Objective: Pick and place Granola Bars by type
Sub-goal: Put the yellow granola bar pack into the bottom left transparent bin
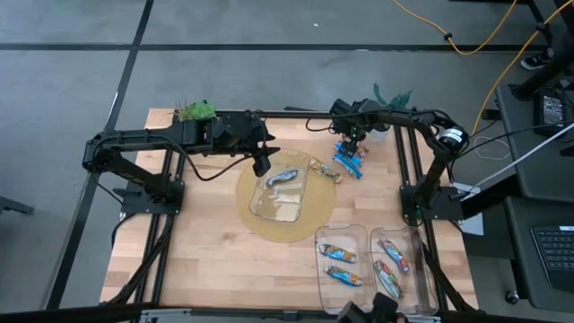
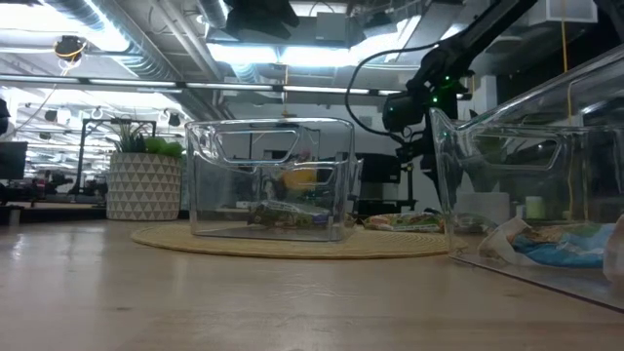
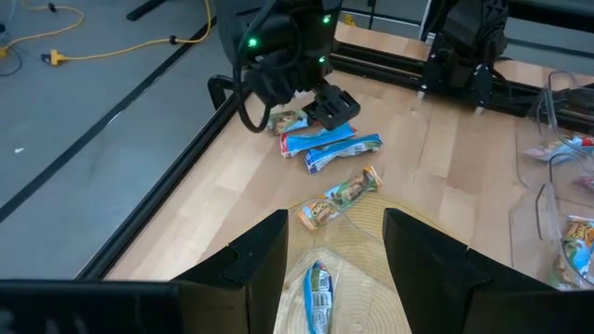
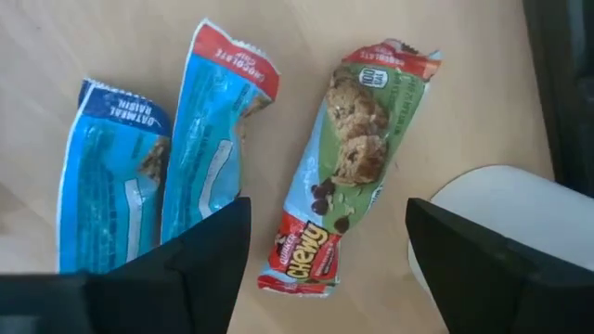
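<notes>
Hovering with its fingers spread wide and empty, the right gripper [image 4: 327, 255] hangs over three loose bars on the bare wood at the table's far side. The green-wrapped bar [image 4: 348, 165] lies directly between its fingertips; two blue-wrapped bars [image 4: 209, 125] sit side by side just past one finger, touching each other.

A little farther off, a fourth loose bar [image 3: 340, 197] rests at the edge of the round mat [image 1: 318, 208]. Beyond it the left gripper [image 1: 262, 167], also parted and holding nothing, hangs at the rim of the clear bin [image 1: 300, 190] on that mat, which holds one blue bar [image 1: 282, 177].

Farthest from the working gripper, at the near edge, two more bins [image 1: 369, 235] hold sorted bars: two in one, two in the other.

By my reckoning the sorting is a little over half done: five binned, four left on the table.
</notes>
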{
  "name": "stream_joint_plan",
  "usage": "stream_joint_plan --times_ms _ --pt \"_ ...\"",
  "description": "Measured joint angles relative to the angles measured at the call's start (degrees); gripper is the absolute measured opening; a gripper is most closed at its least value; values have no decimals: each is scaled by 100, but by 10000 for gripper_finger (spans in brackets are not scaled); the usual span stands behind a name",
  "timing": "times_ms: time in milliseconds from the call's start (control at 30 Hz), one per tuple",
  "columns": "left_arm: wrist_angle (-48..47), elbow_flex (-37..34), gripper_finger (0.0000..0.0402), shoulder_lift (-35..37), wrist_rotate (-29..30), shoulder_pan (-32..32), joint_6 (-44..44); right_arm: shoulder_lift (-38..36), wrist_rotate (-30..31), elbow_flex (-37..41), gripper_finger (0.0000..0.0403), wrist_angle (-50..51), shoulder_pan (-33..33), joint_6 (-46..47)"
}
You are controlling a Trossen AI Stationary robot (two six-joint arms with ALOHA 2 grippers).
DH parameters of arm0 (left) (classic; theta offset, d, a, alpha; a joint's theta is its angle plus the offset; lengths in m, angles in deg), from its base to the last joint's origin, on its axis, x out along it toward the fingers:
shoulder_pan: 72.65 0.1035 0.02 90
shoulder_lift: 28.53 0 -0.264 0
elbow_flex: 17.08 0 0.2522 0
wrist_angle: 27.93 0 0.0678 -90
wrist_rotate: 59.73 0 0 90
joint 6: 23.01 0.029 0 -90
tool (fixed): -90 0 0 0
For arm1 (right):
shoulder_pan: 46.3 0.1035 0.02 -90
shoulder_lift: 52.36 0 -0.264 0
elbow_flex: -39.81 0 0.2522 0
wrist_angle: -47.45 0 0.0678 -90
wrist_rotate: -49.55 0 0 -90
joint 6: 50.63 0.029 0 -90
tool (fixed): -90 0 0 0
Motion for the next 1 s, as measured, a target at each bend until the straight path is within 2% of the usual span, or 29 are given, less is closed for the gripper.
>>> stream_joint_plan --times_ms 200,433,767,1000 --pt "0 -2 169 0 -2 10 7 0 236 0 288 220 -15 -139" --pt "2 -7 169 0 16 20 102 0 240 0 288 661 -130 -606" --pt "116 -7 169 0 18 20 105 0 81 0 288 1259 -195 -61" --pt "116 -7 169 0 18 20 107 0 44 -4 287 1100 -3 17"
